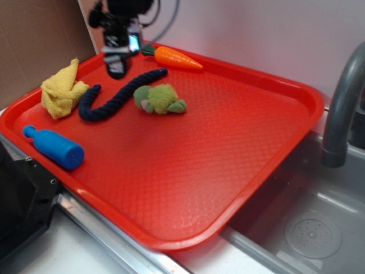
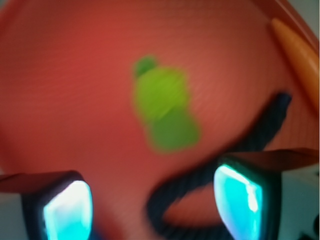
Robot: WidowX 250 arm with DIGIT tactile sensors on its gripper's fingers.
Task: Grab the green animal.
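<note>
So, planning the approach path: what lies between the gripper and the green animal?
The dark blue rope crosses that stretch between the gripper and the green animal; both views show it, the wrist view blurrily.

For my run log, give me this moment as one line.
gripper: open, empty, above dark blue rope | fuzzy lime-green plush animal: untouched on red plastic tray | phase: approach

A red tray (image 1: 239,188) lies partly over a steel sink (image 1: 308,228), beside a grey tap (image 1: 342,108). On the tray, a yellow cloth (image 1: 61,90) sits bunched at the left edge, a blue bottle (image 1: 54,147) lies on its side in front of it, a dark rope (image 1: 117,95) curves across the middle, and a carrot (image 1: 174,57) lies along the far rim.
</note>
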